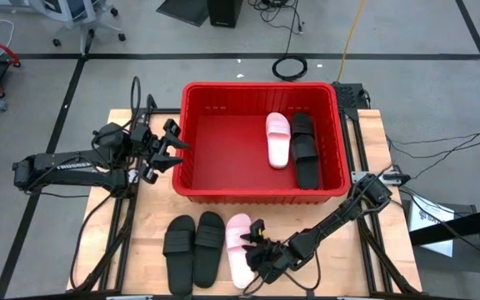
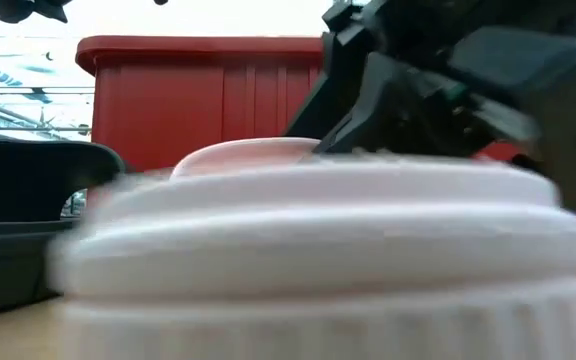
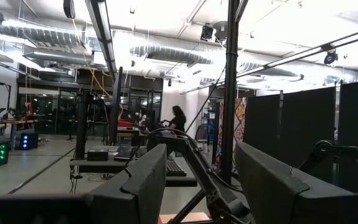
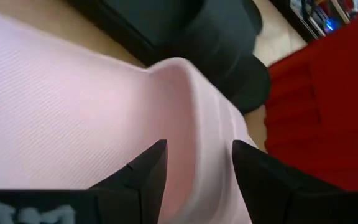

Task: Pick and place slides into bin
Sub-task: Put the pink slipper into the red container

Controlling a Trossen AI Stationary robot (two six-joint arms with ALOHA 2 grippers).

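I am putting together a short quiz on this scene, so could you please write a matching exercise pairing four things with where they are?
Things:
1. pink slide on the table
2. pink slide in the bin
3. left gripper
4. pair of black slides

Places:
A. lying inside the red bin beside a black slide
B. on the wood, left of the pink slide that lies outside the bin
C. at the bin's left wall, jaws open
D. right gripper is down at it, jaws open

Pairs: 1-D, 2-A, 3-C, 4-B
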